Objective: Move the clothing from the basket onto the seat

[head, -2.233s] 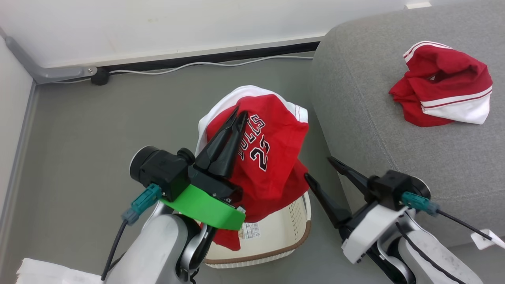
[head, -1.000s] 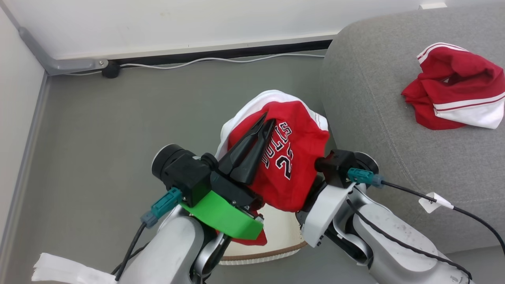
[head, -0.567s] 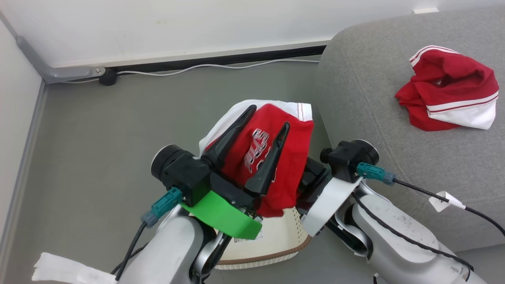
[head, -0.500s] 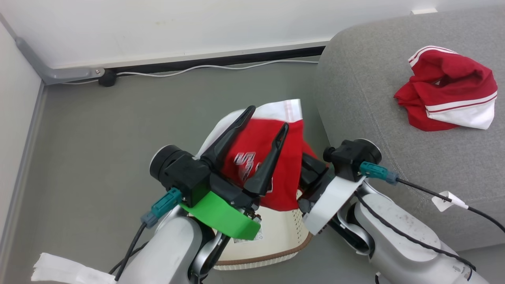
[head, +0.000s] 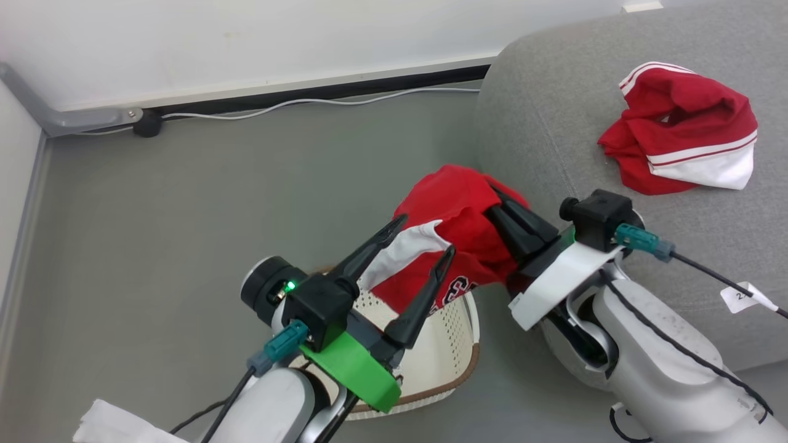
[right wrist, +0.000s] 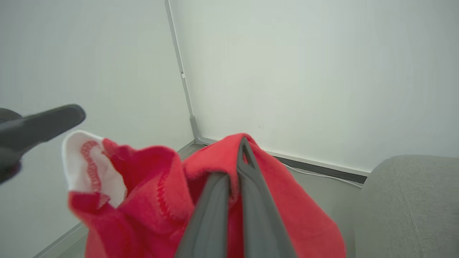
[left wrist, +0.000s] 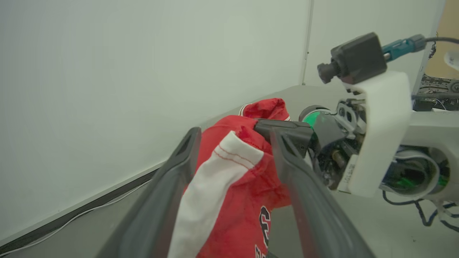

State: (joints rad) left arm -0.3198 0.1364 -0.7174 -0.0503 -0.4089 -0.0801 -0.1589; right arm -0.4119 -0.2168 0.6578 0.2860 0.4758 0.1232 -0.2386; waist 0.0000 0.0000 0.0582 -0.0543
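One red garment (head: pixel 458 203) with a white panel hangs above the basket (head: pixel 458 354), pinched in my shut right gripper (head: pixel 500 202) just left of the seat's edge (head: pixel 542 123). In the right wrist view my right gripper (right wrist: pixel 244 145) is closed, with red cloth (right wrist: pixel 154 186) draped around it. My left gripper (head: pixel 426 237) stands open, and the garment's white panel hangs loose between its fingers (left wrist: pixel 179 168). The cloth (left wrist: pixel 233 186) falls between them in the left wrist view. A second red and white garment (head: pixel 677 138) lies crumpled on the grey seat.
The cream basket sits on the grey floor (head: pixel 184 203) a little left of the seat. A white cable (head: pixel 295 101) and a grey conduit (head: pixel 80 117) run along the wall's foot. A white paper-like thing (head: pixel 117 424) lies at the lower left.
My left gripper has opened and let go of the garment. My right gripper has shut on it and carried it up and right, towards the seat. The camera has also shifted.
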